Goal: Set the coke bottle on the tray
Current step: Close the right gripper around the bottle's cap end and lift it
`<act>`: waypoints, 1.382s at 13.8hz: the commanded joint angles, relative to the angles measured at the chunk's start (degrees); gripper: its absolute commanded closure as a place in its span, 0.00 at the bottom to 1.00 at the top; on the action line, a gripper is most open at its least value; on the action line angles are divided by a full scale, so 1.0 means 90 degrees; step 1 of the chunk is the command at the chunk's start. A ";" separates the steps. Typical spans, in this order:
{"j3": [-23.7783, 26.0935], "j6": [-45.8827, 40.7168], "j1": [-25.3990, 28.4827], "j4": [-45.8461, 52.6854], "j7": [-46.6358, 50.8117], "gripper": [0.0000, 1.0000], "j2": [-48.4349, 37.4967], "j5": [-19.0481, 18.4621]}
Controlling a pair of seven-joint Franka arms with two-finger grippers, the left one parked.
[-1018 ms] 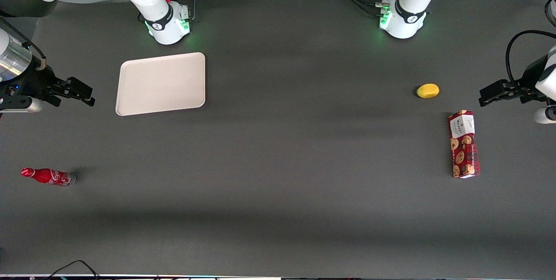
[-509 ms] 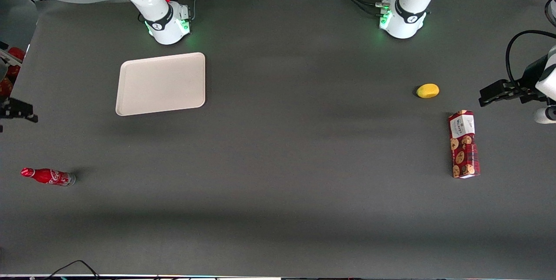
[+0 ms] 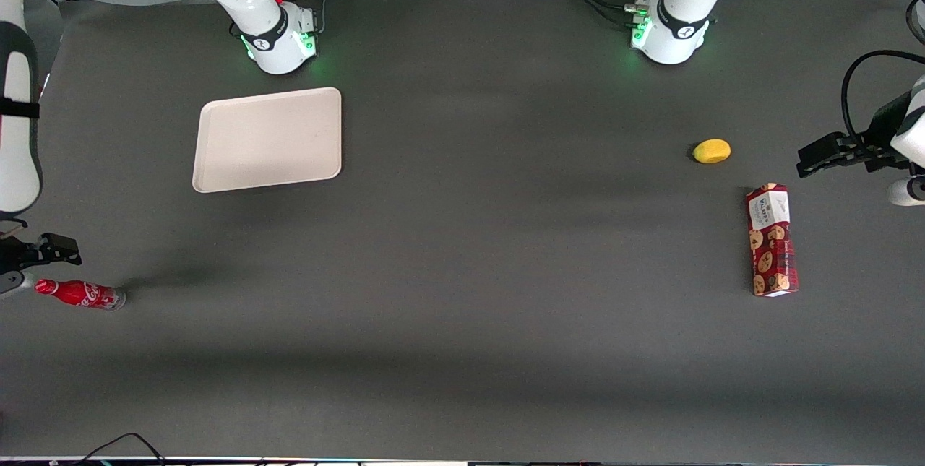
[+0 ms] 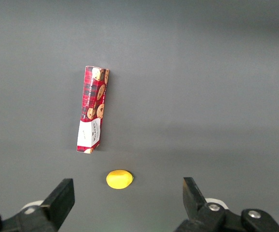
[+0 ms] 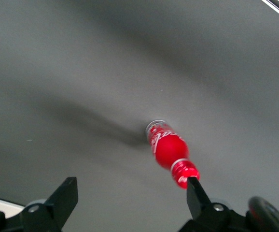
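**A:** Where is the bottle (image 3: pixel 80 294) in relation to the end effector (image 3: pixel 43 253)?

**B:** The bottle stands upright on the dark surface (image 3: pixel 462 350) at the working arm's end, close to the table's edge. The end effector hangs well above it, a touch farther from the front camera. Its fingers (image 5: pixel 62 198) are spread wide and hold nothing. In the wrist view the cap sits close to one finger, so the bottle (image 5: pixel 170 152) is off-centre between them.

**A:** Which way does its long axis run?

**B:** Straight up from the table, cap at the top, silvery base on the surface.

**A:** How does it look?

**B:** Small, slim, glossy red, with white script.

**A:** And the tray (image 3: pixel 268 139)?

**B:** Farther back, well apart from the bottle, flat and beige, with nothing on it.
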 commanded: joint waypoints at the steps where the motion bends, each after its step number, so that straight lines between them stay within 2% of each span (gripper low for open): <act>1: -0.0192 0.0029 -0.0094 0.0344 -0.0588 0.00 0.0301 0.0121; 4: -0.0436 0.0010 -0.0144 0.0745 -0.1136 0.00 0.0663 0.0667; 8: -0.0466 0.0010 -0.0241 0.0755 -0.1370 0.00 0.0858 0.0941; 19: -0.0476 0.0010 -0.0261 0.1136 -0.1586 0.00 0.1239 0.1030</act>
